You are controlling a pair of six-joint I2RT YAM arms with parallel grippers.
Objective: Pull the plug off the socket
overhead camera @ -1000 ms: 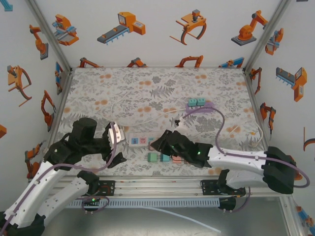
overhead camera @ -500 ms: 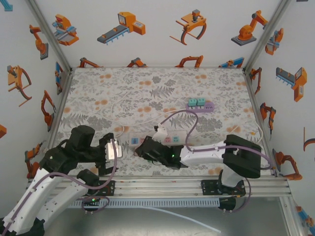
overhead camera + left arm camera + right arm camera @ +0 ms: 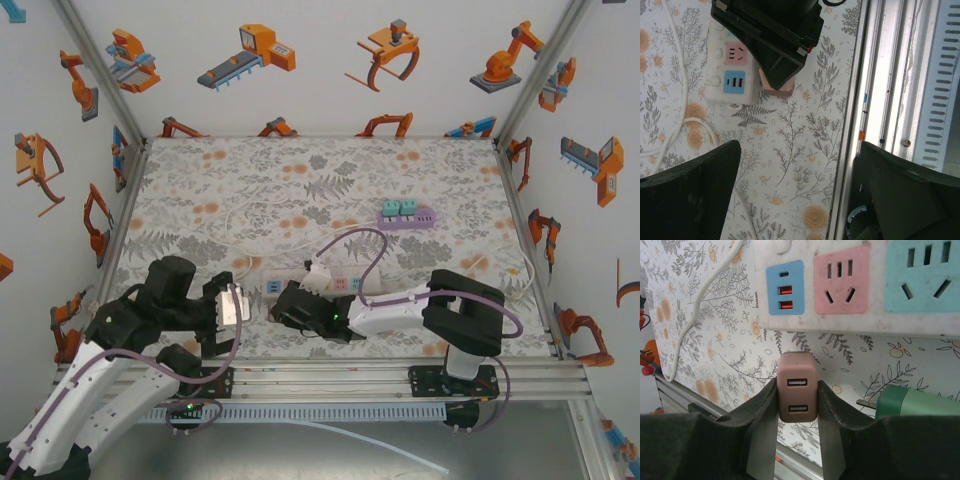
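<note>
Leftward along the white power strip the right fingers have slid, clamping the pink two-port USB plug, unplugged, just beside the strip over the floral desk; left fingers gape wide.

Across the front middle of the desk: a power strip. Well behind it, toward the right: a 2nd strip. Just before the near strip's front edge, apart from its sockets: a USB plug, between the jaws of the right gripper. Close beside that plug, to its right in the right wrist view: another plug. Left of the near strip's end: the left gripper. Off that same end, curving over the desk: a cable.
</note>
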